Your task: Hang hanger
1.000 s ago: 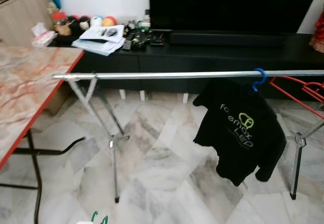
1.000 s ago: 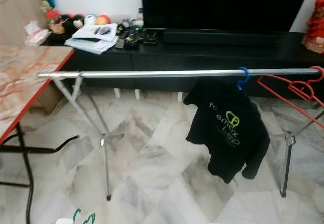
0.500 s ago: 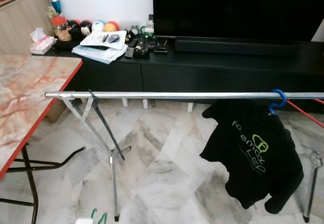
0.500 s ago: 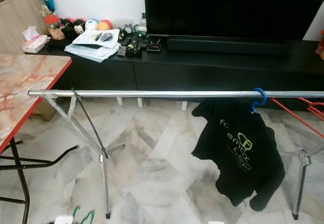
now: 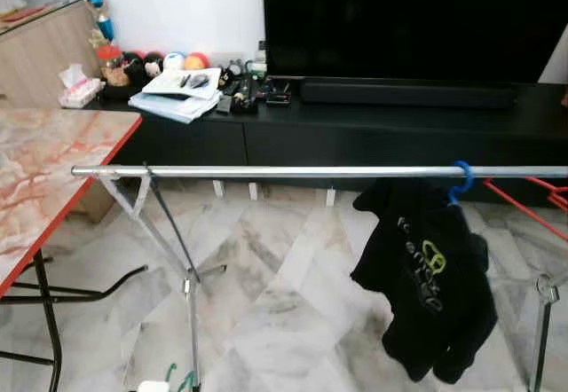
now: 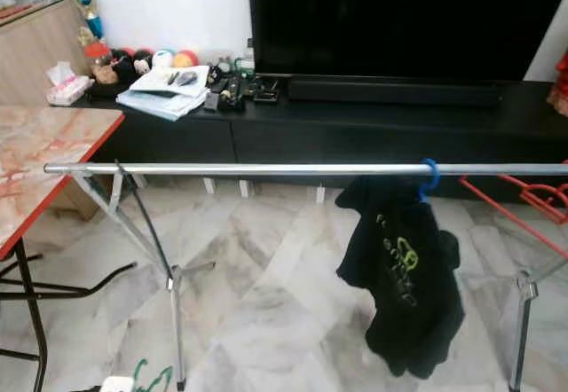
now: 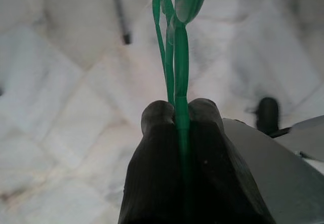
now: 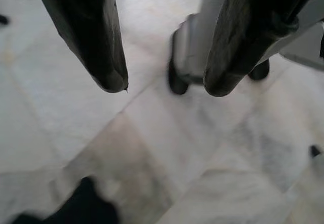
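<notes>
Fingers of the left gripper [image 7: 179, 117] are pinched tight on a green hanger [image 7: 174, 41], its thin wire loops sticking out past the fingertips over the marble floor [image 7: 61, 82]. Well above and ahead of that gripper runs the silver rail [image 5: 293, 172], a black T-shirt [image 5: 430, 286] dangling from a blue hook [image 5: 461, 179]. Right gripper [image 8: 162, 82] hangs low with fingers spread — nothing between them.

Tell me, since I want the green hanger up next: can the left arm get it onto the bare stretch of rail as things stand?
Probably yes. The left claw is shut on the green hanger, low near the floor. The rail is bare left of the black shirt, with nothing between.
</notes>
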Tool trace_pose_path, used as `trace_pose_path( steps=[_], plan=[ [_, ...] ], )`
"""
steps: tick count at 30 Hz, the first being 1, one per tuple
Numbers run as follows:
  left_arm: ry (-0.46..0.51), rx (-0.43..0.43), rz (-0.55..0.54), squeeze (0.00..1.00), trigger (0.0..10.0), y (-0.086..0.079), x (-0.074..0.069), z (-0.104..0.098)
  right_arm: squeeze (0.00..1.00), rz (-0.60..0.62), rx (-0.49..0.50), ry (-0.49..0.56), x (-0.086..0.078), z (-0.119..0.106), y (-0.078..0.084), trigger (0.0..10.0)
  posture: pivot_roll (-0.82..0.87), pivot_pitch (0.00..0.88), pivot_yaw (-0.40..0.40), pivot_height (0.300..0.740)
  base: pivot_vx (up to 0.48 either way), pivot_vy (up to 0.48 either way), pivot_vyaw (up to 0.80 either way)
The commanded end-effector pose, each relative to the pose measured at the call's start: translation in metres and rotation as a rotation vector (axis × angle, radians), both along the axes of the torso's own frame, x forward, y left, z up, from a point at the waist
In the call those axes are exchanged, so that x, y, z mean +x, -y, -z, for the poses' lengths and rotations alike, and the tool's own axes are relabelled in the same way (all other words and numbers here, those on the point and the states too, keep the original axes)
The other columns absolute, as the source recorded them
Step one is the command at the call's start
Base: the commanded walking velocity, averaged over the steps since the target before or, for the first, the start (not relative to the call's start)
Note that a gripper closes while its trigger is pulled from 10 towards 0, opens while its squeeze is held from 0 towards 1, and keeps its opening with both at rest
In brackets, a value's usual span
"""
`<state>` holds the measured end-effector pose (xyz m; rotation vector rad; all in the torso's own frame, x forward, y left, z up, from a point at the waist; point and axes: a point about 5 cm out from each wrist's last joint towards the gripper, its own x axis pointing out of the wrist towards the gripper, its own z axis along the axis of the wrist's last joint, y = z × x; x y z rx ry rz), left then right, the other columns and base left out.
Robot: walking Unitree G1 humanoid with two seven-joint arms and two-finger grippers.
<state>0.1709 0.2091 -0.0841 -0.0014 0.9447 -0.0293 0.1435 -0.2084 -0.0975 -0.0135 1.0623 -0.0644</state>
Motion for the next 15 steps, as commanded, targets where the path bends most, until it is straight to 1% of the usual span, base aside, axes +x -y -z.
trace_pose_path(
  steps=[1,11,13,15],
  plan=[
    [-0.014,0.013,0.005,0.00,10.0,-0.0048,-0.0037,0.0008,0.00,-0.001,0.010,0.001,0.0002,0.0008,-0.0048,10.0,-0.06,0.023,0.056,0.740,0.000,-0.472,0.00],
    [-0.019,0.018,0.013,0.00,10.0,-0.0011,-0.0063,0.0026,0.00,0.000,0.006,-0.006,-0.0023,0.0015,-0.0038,10.0,-0.06,0.000,0.045,0.740,0.000,-0.454,0.00],
    [-0.019,0.020,-0.002,0.00,10.0,-0.0011,-0.0072,0.0031,0.00,-0.002,0.005,-0.006,-0.0025,0.0015,-0.0034,10.0,-0.06,0.000,0.042,0.740,0.000,0.000,0.00],
    [-0.021,0.023,0.004,0.00,10.0,-0.0006,-0.0078,0.0034,0.00,-0.003,0.004,-0.006,-0.0027,0.0015,-0.0032,10.0,-0.05,0.000,0.039,0.740,0.000,0.000,0.00]
  ],
)
